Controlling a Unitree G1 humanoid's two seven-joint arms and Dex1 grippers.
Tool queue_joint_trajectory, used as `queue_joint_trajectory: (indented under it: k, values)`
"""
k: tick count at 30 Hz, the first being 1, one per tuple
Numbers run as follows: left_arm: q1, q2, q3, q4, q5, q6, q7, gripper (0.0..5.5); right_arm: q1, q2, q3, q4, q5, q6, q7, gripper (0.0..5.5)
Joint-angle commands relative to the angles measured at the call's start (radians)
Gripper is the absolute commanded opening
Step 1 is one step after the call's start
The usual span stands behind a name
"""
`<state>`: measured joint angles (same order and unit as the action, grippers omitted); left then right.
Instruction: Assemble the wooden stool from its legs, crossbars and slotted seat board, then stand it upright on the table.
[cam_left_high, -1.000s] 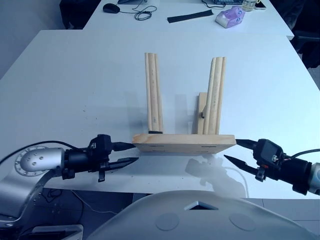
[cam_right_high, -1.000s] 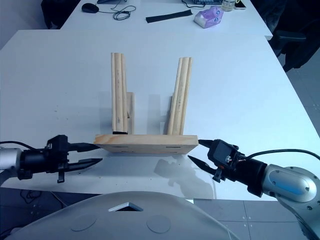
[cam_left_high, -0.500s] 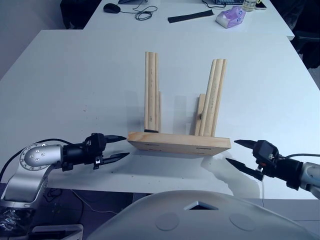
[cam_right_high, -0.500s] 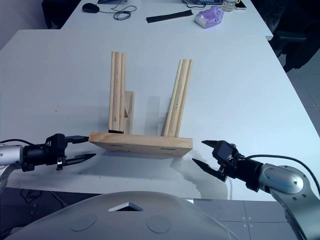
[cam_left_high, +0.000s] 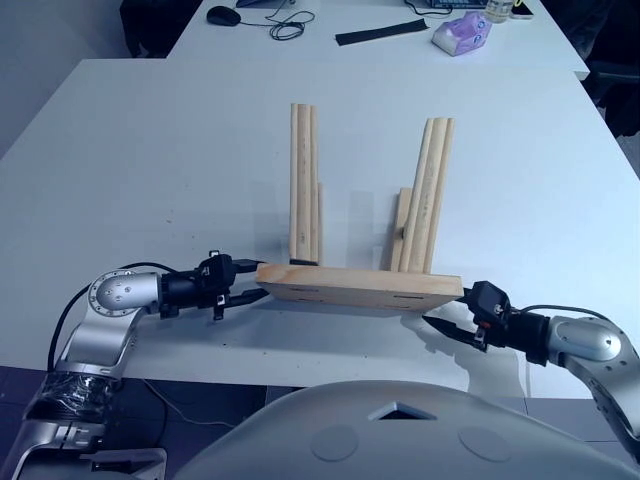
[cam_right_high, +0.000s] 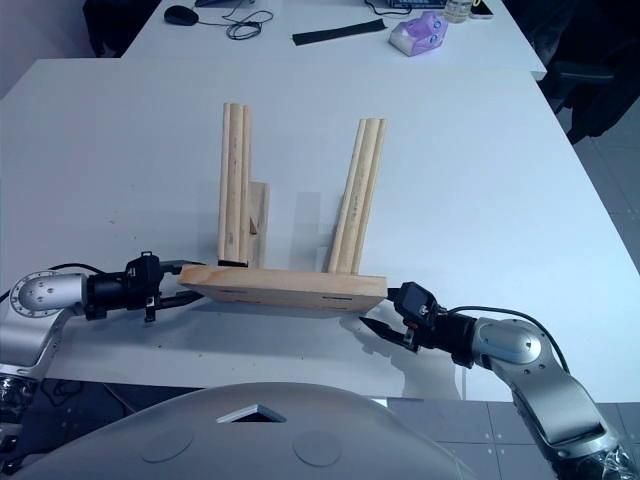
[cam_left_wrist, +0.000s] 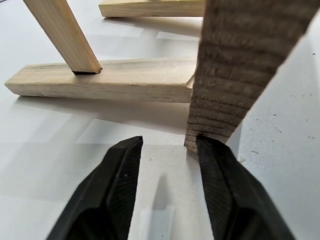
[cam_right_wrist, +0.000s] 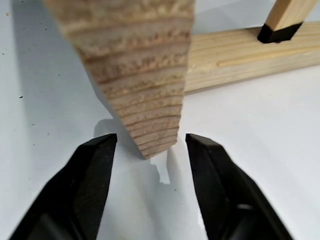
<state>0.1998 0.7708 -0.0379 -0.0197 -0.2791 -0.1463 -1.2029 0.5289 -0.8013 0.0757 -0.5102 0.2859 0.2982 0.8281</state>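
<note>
Wooden seat board (cam_left_high: 358, 286) sits on edge near the table's (cam_left_high: 150, 160) front, legs (cam_left_high: 303, 185) pointing away. Left gripper (cam_left_high: 244, 281) and right gripper (cam_left_high: 450, 308) have slid in since half a second ago, jaws parted astride each board end, not clamped.

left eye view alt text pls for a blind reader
A wooden stool lies on its side on a white table, seat board nearest, legs pointing away. The left gripper and right gripper are open at the board's two ends.
</note>
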Motion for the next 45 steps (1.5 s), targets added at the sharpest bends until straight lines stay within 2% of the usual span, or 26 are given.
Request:
queue_joint_trajectory:
  k: [1,9,19,26,30,33,45]
  values:
    - [-0.025,-0.024,-0.037,0.003,0.015,-0.012,-0.001,1.98,-0.038,0.004,0.027,0.043,-0.046,-0.033,0.01,2.17]
    - [-0.045,-0.045,-0.08,0.027,0.041,-0.037,-0.006,1.98,-0.073,0.018,0.077,0.101,-0.092,-0.074,0.025,2.17]
    - [-0.021,-0.026,-0.084,0.013,0.021,-0.001,-0.025,1.98,-0.018,0.004,0.046,0.11,-0.096,-0.104,0.037,2.17]
    - [0.012,0.032,-0.075,0.0,-0.018,0.04,-0.09,1.98,-0.003,-0.012,0.03,0.108,-0.09,-0.108,0.055,2.17]
    - [-0.028,0.043,-0.062,0.068,0.011,0.005,-0.101,1.98,0.001,-0.009,0.023,0.106,-0.091,-0.109,0.054,2.17]
    - [-0.048,0.042,-0.063,0.111,0.038,-0.056,-0.099,2.38,0.002,-0.006,0.024,0.103,-0.091,-0.108,0.051,2.13]
    - [-0.015,-0.003,-0.114,0.049,0.034,-0.082,-0.089,2.38,-0.016,-0.012,0.035,0.107,-0.1,-0.109,0.066,2.13]
